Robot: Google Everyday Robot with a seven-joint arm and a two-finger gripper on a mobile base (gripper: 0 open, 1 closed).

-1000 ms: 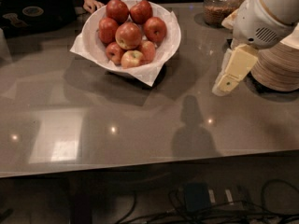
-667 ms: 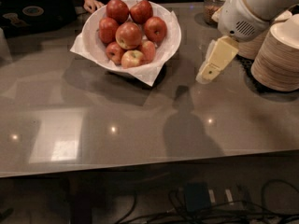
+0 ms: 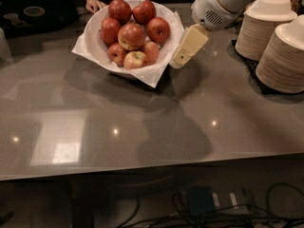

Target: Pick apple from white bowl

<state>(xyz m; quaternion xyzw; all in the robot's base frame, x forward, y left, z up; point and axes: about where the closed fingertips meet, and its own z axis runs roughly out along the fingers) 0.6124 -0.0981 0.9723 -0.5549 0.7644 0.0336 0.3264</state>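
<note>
- white bowl (image 3: 94, 26) sits far-centre on desk (image 3: 199, 127), paper-lined, heaped with red apples (image 3: 131, 36)
- hand (image 3: 180, 58) just beside bowl's right rim, angled down-left; spread or closed, cannot tell
- stacked cream bowls (image 3: 284, 58) at right edge

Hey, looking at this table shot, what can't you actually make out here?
- Camera view: apples lower in the white bowl are hidden by those on top, so no full count.
- Camera view: the gripper hangs by the bowl's right rim; contact with the paper is unclear.
- Camera view: only a person's hand, forearm and a strip of shirt show; the top edge cuts off the rest.
</note>
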